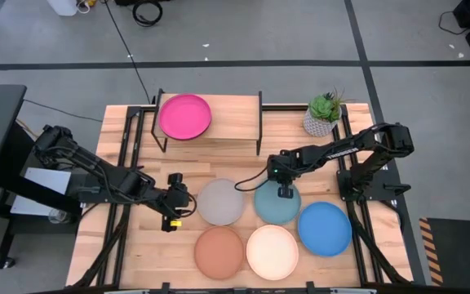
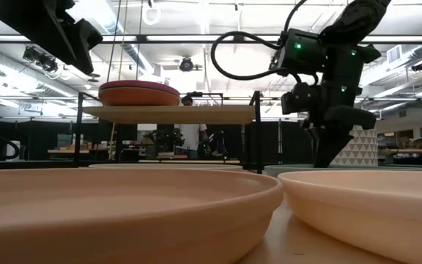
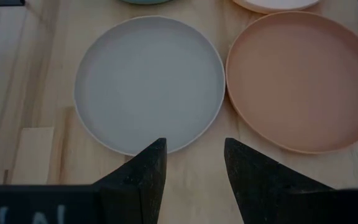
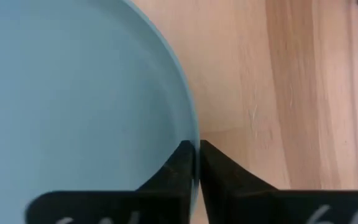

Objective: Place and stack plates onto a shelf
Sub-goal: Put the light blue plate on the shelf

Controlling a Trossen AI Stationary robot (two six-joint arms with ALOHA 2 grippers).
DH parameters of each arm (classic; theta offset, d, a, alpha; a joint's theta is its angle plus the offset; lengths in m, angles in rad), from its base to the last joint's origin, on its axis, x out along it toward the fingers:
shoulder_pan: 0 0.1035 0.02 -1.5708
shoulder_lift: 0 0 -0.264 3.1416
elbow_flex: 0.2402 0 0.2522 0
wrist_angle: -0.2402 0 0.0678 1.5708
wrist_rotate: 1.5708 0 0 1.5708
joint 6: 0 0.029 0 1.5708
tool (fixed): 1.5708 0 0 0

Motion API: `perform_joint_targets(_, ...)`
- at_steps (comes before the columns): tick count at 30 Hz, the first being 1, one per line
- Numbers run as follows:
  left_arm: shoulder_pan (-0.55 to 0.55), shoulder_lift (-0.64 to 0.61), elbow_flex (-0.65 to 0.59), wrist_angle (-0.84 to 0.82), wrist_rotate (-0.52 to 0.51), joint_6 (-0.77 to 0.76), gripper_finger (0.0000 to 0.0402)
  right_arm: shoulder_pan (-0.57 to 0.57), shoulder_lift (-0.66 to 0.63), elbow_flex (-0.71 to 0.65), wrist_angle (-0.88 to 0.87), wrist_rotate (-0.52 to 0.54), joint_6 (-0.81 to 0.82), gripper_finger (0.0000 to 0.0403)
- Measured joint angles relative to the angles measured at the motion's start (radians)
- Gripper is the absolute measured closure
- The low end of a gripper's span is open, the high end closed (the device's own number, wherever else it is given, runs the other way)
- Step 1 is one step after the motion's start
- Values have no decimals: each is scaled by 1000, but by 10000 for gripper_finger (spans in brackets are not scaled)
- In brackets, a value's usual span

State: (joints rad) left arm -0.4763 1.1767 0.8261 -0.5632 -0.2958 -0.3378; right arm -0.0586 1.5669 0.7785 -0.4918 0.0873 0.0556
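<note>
The pale blue plate (image 1: 277, 204) is round, shallow and matte, with a thin raised rim. It lies flat on the table (image 1: 235, 139) between the grey plate (image 1: 220, 202) and the bright blue plate (image 1: 325, 228), just in front of the shelf (image 1: 210, 131). The right gripper (image 4: 196, 163) has its fingers pressed together on the plate's rim at the edge nearest the shelf, one finger inside the rim, one outside. Bare wood lies beyond that edge.

The magenta plate (image 1: 185, 116) sits on the shelf's left half, on top of an orange plate (image 2: 139, 96) seen in the low view; the right half of the plank is bare. The terracotta plate (image 1: 219, 251) and cream plate (image 1: 272, 251) lie at the table's front edge, nearly touching each other.

The left gripper (image 3: 194, 165) hovers with fingers spread beside the grey plate's near rim, apart from it.
</note>
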Motion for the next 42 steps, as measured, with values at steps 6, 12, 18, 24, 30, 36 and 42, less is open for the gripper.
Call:
perform_joint_targets(6, 0, 0, 0, 29, -9, 14, 233, -21, 0, 91, -121, -35, -6, 384)
perform_joint_targets(12, 1, 0, 0, 29, -11, 15, 233, -27, 1, 262, -242, -33, -58, 387)
perform_joint_targets(18, 0, 0, 0, 20, -11, 8, 233, -46, 1, 456, -347, -33, -108, 386)
perform_joint_targets(24, 1, 0, 0, 11, -11, 8, 233, -86, 1, 637, -377, -36, -155, 386)
perform_joint_targets(30, 1, 0, 0, 12, -11, 8, 233, -169, 1, 762, -343, -37, -192, 386)
perform_joint_targets(36, 2, 0, 0, 12, -17, 9, 233, -293, 1, 828, -227, -139, -221, 386)
perform_joint_targets(42, 2, 0, 1, 13, -18, 11, 233, -415, 22, 833, -139, -243, -221, 386)
